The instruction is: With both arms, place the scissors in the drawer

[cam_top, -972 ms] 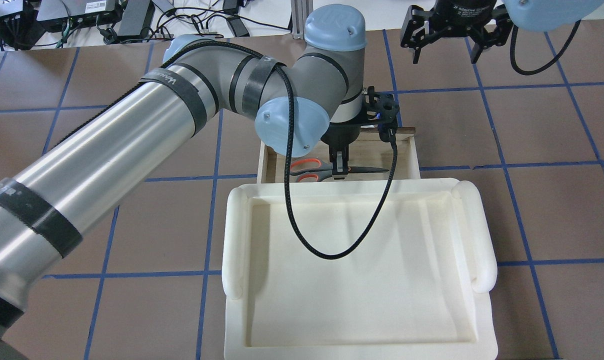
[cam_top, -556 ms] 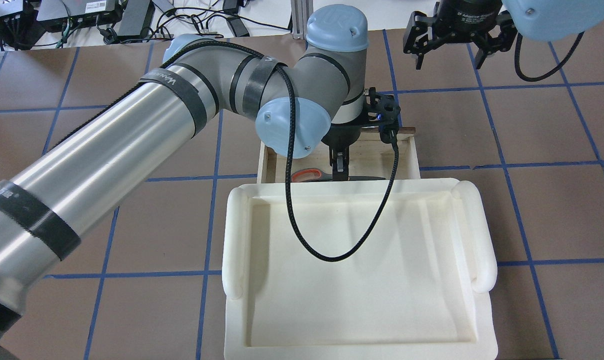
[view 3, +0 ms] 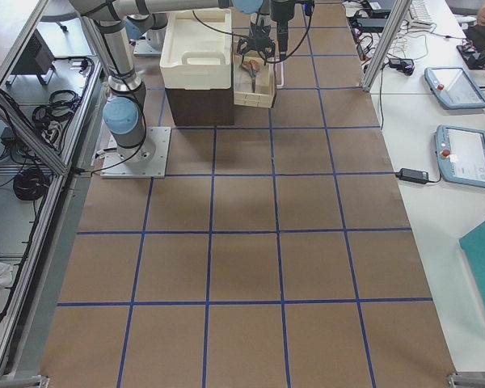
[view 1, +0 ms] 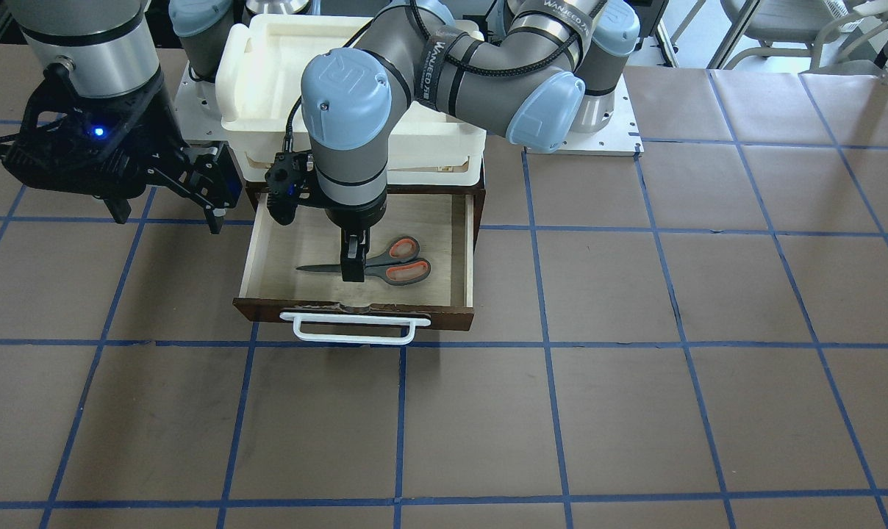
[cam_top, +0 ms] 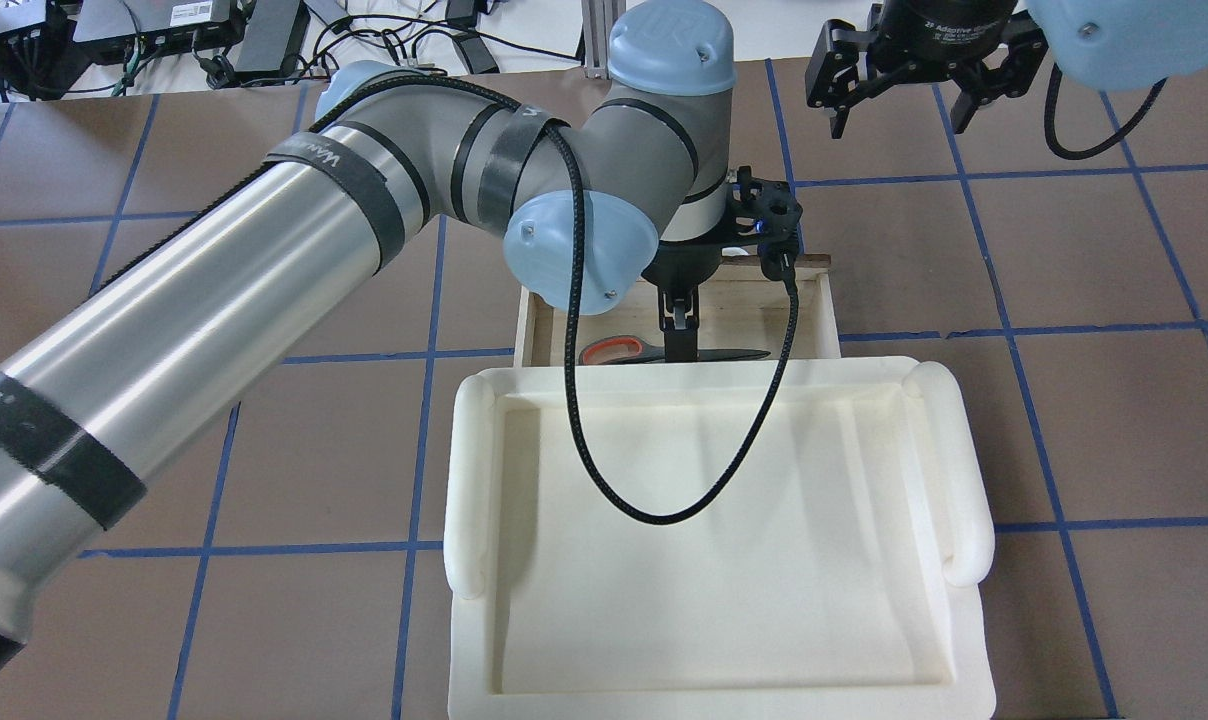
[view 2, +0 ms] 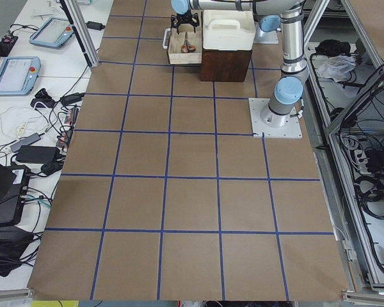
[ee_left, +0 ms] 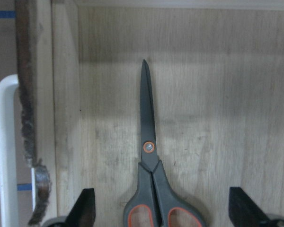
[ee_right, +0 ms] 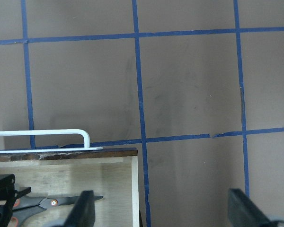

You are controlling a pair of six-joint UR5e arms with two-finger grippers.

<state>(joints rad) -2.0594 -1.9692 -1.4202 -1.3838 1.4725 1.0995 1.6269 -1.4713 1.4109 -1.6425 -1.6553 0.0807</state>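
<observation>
The scissors (view 1: 385, 270) lie flat on the pale floor of the open drawer (view 1: 473, 242), blades pointing to the robot's right. In the overhead view only one orange-lined handle loop and the blade of the scissors (cam_top: 619, 352) show past the tray's edge. My left gripper (view 1: 352, 270) points straight down over the scissors' pivot. The left wrist view shows its fingers (ee_left: 87, 208) wide apart on either side of the scissors (ee_left: 149, 156), clear of the handles. My right gripper (cam_top: 899, 100) hangs open and empty above the table, beyond the drawer's right front corner.
The drawer's white bar handle (view 1: 352, 328) faces away from the robot. A cream-white plastic tray (cam_top: 464, 480) sits on top of the dark brown cabinet behind the drawer. The table is brown with a blue tape grid (view 1: 547, 345).
The scissors have dropped lower into the drawer, so the tray's edge now hides one handle loop. The left wrist has shifted slightly. The right gripper has drifted a little farther away.
</observation>
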